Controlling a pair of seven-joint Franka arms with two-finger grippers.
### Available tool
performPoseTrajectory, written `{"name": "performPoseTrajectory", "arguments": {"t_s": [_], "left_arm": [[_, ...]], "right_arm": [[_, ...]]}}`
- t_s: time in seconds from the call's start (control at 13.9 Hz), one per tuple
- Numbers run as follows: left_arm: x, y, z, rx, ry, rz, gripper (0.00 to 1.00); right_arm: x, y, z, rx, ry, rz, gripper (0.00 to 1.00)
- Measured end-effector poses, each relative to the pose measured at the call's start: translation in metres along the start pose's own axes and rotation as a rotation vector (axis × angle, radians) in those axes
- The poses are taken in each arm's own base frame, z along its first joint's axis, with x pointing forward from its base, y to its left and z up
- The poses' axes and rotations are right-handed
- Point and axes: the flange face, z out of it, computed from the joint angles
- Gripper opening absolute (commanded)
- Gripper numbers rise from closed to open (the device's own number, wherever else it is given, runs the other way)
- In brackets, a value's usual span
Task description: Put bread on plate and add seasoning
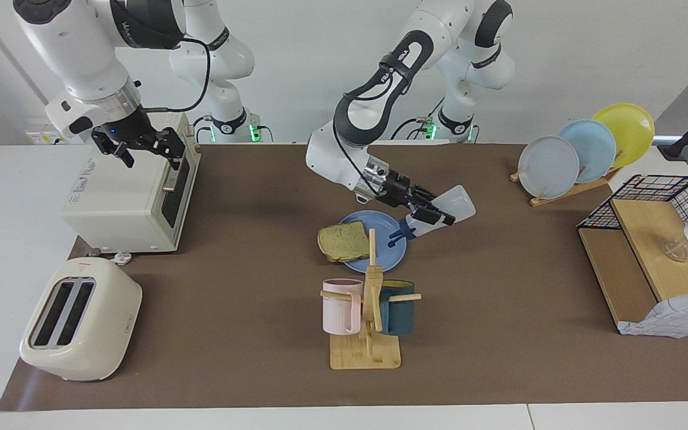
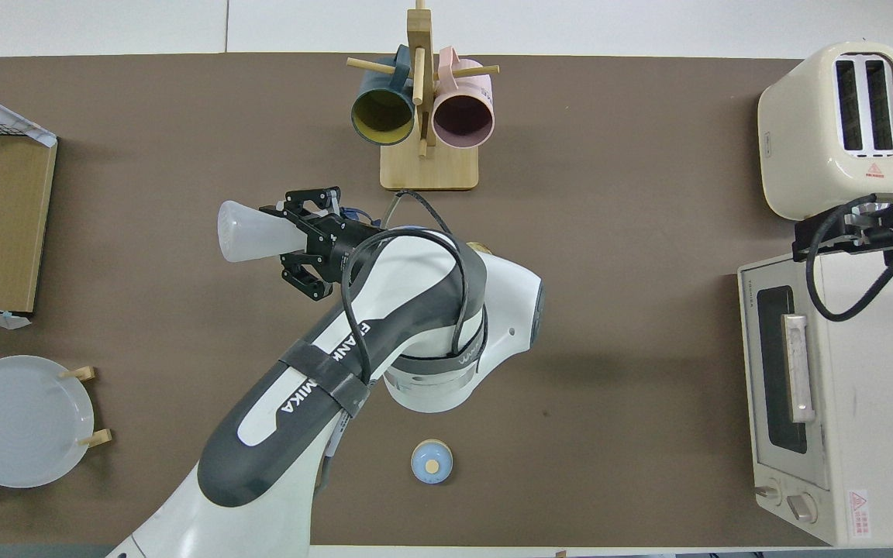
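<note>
Facing view — left end effector clamps seasoning.

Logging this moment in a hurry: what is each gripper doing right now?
Left gripper: shut on the seasoning bottle, tilted cap-down by the blue plate's edge.
Right gripper: open, empty, over the toaster oven.

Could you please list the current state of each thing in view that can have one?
Bread: lying on the plate's edge.
Plate: flat on the table.
Seasoning bottle: gripped, tilted cap down by the plate's edge.
Left end effector: shut on the bottle.
Right end effector: open, over the oven.
Oven door: closed.
Toaster: slots empty.
</note>
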Motion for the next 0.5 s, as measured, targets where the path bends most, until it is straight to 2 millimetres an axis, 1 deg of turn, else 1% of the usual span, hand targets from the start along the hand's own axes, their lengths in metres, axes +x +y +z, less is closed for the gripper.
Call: {"name": "performPoseTrajectory", "arguments": {"t_s": [0.14,0.29,0.43,0.5], "left_arm": [[-0.021,-0.008,-0.004,-0.049,0.057,-0.041,0.0],[-0.058,-0.025,-0.003,-0.096,0.119,-0.105,0.0],[-0.098,-0.04,0.003,-0.163,0.18,-0.192,0.0],[-0.114,-0.047,0.008,-0.193,0.214,-0.246,0.0]], "right_arm": [[0.0,0.0,0.0,0.0,0.0,0.0,1.0],[0.0,0.0,0.0,0.0,0.0,0.0,1.0],[0.0,0.0,0.0,0.0,0.0,0.0,1.0],[0.0,0.0,0.0,0.0,0.0,0.0,1.0]]}}
